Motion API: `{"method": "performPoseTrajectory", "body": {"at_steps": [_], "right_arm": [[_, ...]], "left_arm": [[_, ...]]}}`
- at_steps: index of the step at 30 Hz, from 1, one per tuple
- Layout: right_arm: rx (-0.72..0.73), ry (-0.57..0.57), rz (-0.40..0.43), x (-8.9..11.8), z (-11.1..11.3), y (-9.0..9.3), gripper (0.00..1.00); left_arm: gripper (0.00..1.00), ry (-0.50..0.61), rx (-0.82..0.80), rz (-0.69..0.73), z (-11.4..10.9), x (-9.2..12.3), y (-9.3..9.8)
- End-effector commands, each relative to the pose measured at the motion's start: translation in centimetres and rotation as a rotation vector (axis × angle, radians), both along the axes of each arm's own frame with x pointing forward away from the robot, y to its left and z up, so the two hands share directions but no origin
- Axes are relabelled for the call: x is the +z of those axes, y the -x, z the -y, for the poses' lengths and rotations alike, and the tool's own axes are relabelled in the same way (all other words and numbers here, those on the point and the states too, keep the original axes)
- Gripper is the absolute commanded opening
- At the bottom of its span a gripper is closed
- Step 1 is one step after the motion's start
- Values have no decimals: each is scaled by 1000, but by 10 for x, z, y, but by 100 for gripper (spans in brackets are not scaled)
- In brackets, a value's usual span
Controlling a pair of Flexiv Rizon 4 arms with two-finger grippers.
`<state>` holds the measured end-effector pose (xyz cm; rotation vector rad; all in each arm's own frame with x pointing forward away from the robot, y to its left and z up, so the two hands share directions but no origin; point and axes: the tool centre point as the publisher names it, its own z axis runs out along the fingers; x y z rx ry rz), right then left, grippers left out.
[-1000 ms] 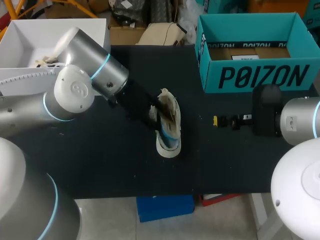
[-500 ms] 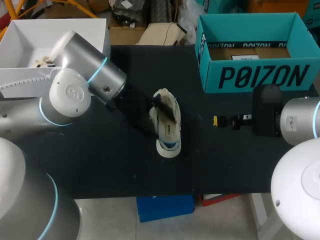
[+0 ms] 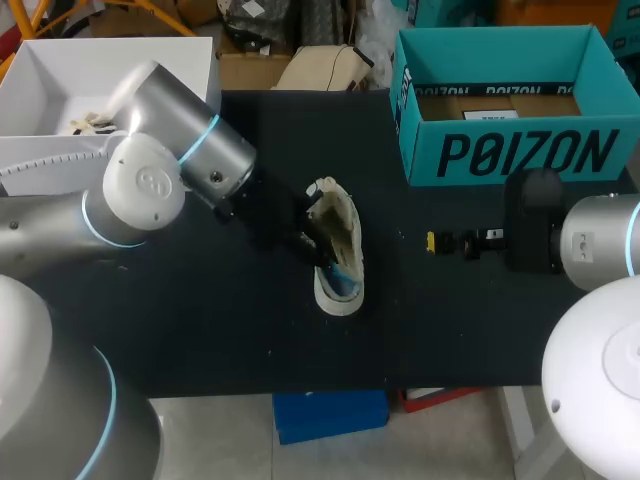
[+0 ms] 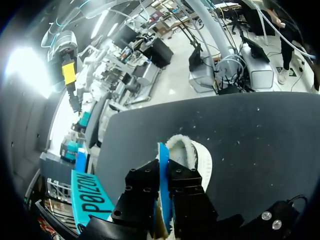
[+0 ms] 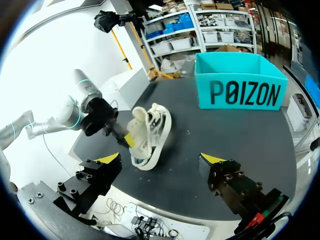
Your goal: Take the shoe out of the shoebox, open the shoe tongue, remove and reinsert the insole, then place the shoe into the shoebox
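Observation:
A white shoe [image 3: 338,250] lies on the black table's middle, heel toward the front edge. My left gripper [image 3: 318,243] reaches into its opening from the left. In the left wrist view that gripper [image 4: 164,172] is shut on the thin blue insole [image 4: 162,152], which stands on edge between the black fingers, with the shoe's fleecy lining [image 4: 197,155] just beyond. The right wrist view shows the shoe [image 5: 147,135] ahead of my right gripper [image 5: 161,159], which is open and empty. In the head view the right gripper [image 3: 432,241] sits right of the shoe.
The open teal shoebox [image 3: 520,150] stands at the back right, also visible in the right wrist view [image 5: 242,92]. A white box [image 3: 60,70] sits at the back left behind my left arm. Bare table lies between shoe and right gripper.
My left gripper drew back a little and opened, then went into the shoe again and closed on the blue insole. The shoe shifted slightly. The right arm kept still.

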<state>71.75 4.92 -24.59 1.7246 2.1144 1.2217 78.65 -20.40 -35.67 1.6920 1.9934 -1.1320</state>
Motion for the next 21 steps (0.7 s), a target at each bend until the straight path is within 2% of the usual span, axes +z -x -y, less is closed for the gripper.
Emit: {"method": "performPoseTrajectory", "body": {"at_steps": [1, 14, 21], "right_arm": [[2, -2, -2, -1, 0, 0, 100], [2, -2, -2, -1, 0, 0, 100], [2, -2, -2, -1, 0, 0, 100]], "left_arm": [[0, -1, -5, -2, 3, -2, -2], [0, -20, 49, 0, 1, -7, -11], [0, -14, 15, -7, 12, -5, -7]]}}
